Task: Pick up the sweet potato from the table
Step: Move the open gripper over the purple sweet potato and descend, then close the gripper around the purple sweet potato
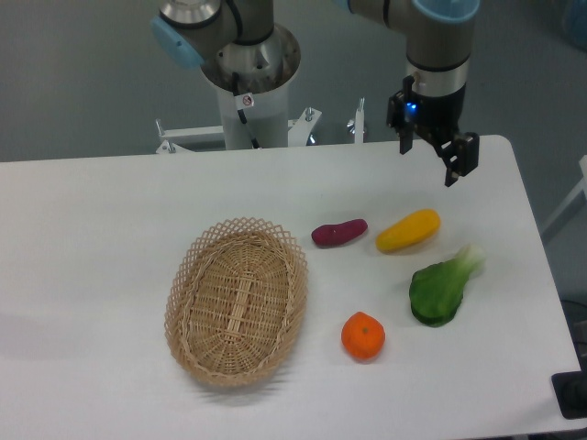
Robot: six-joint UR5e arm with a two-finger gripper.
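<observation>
The sweet potato (338, 232), a small dark reddish-purple tuber, lies on the white table (110, 211) just right of the basket's upper rim. My gripper (427, 159) hangs above the table's far right part, up and to the right of the sweet potato and well apart from it. Its two fingers are spread, and nothing sits between them.
A yellow oblong vegetable (408, 230) lies right of the sweet potato. A green leafy vegetable (441, 287) and a round orange fruit (363, 335) sit nearer the front. An oval wicker basket (238, 300) stands at centre-left. The robot base (249, 78) rises behind the table.
</observation>
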